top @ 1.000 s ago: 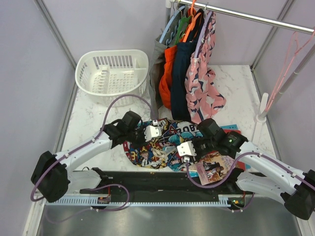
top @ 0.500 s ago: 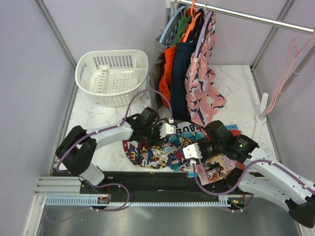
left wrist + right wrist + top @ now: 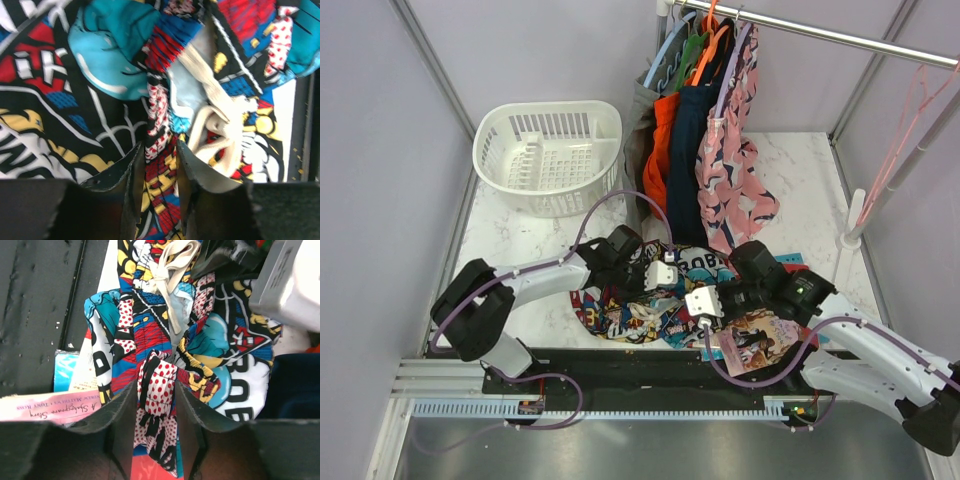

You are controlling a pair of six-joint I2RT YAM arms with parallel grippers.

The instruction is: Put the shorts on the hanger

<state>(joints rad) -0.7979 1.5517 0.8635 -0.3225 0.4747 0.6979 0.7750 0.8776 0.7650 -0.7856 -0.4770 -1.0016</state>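
Shorts [image 3: 638,300]: were seen crumpled on the marble table [image 3: 510,240], printed in a comic pattern of blue, red, yellow, black and white.
Left gripper [image 3: 159,172]: was lowered onto the left half of the shorts; a fold of the printed cloth lay between its closing fingers, with only that cloth in the narrow gap.
Right gripper [image 3: 156,400]: was lowered onto the right half of the shorts; a red-dotted fold lay between its closing fingers.
Drawstring [image 3: 215,107]: white, was bunched on top of the shorts, just beyond the left gripper's fingertips.
Hanger [image 3: 897,140]: thin pale-pink wire, was hung up behind and well to the right of the shorts, not touching them.
Booklet [image 3: 755,340]: was laid against the right edge of the shorts, partly under the right arm.
Black mat [image 3: 620,368]: was laid just in front of the shorts.
Basket [image 3: 548,150]: white, was placed behind and to the left of the shorts, well apart.
Pink patterned garment [image 3: 735,175]: was hung on a rail behind the shorts, its hem near their far edge.
Navy garment [image 3: 688,150]: was hung beside it, also behind the shorts.
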